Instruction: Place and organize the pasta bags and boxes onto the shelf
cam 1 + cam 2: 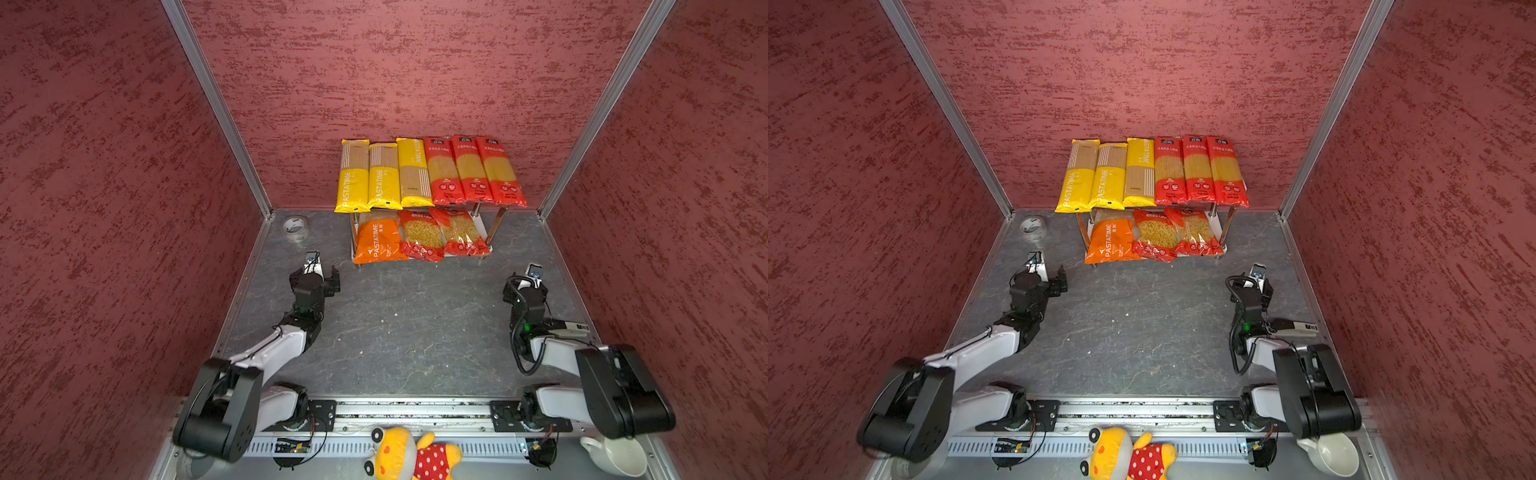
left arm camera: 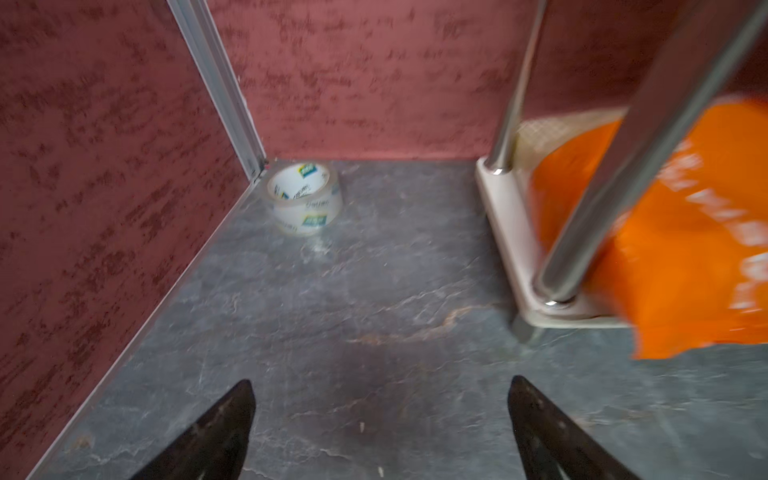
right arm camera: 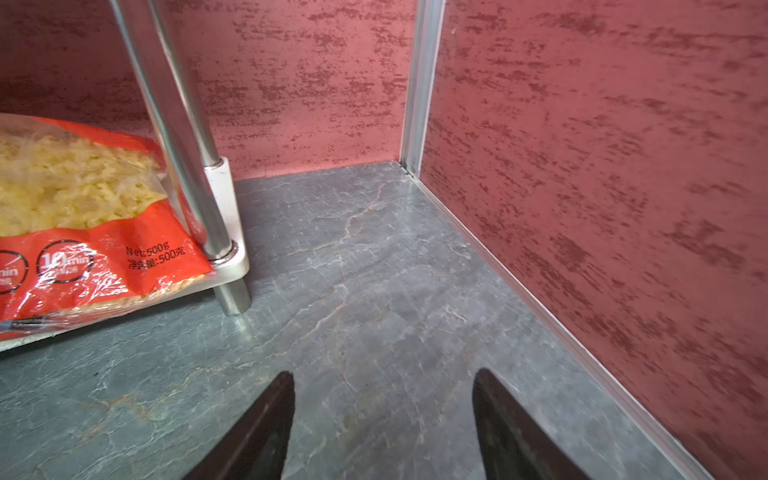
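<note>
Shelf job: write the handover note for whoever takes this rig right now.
Left gripper: open, empty, over the table by the left end of the shelf.
Right gripper: open, empty, off the shelf's right end.
Top tier: three yellow spaghetti packs on the left, three red spaghetti packs on the right, side by side.
Lower tier: orange bag, then two red bags.
Done: all nine packs are on the shelf.
Left: probably only parking the arms; the tape roll and plush toy are not pasta.
</note>
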Controlling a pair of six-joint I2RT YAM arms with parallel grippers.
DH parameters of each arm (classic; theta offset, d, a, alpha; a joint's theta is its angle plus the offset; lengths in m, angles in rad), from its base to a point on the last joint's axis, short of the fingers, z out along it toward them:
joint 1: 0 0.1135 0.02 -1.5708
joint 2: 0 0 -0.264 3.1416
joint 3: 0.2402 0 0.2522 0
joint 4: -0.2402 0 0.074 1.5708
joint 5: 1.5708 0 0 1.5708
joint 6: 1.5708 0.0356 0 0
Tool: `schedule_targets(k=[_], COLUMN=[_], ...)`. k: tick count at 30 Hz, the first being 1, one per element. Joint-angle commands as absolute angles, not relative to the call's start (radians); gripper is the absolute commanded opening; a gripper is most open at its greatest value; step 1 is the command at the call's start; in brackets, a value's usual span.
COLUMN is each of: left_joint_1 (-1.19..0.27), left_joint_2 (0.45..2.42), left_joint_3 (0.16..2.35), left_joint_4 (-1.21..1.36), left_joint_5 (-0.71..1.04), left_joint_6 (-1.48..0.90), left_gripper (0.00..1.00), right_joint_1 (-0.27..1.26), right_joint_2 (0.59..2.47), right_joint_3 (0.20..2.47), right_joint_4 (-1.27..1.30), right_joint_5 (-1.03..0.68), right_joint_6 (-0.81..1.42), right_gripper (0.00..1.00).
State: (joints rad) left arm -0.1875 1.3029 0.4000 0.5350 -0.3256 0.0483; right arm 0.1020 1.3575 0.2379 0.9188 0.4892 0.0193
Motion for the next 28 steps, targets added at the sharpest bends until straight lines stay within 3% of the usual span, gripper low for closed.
schedule_targets(k=[1,6,9,13,22,28], left_joint_1=[-0.123,0.055,0.071,0.061,-0.008,0.024], left_joint_2=[1.437,1.519,1.540,1.526,1.538,1.535], left_joint_3=[0.392,0.348,0.346,0.350,0.365,0.379], left_joint_4=[0.789,0.934,0.971,0.931,0.929,0.894], left_joint_5=[-0.120,0.051,0.048,0.023,-0.067,-0.012], left_joint_6=[0.145,-0.017,-0.042,-0.040,0.017,-0.004], left_gripper=[0.95,1.00,1.00,0.99,1.00,1.00], right_joint_1=[0.085,0.051,0.028,0.005,0.001,0.001], right_joint_2=[1.406,1.634,1.565,1.561,1.557,1.557], right_joint_3=[0.198,0.096,0.159,0.210,0.209,0.207], right_joint_4=[1.220,1.628,1.414,1.314,1.309,1.310], right_joint_5=[0.393,0.270,0.266,0.292,0.287,0.285], right_joint_6=[-0.021,-0.041,0.001,0.040,0.043,0.043], right_gripper=[0.70,0.78,0.82,0.99,0.99,0.99])
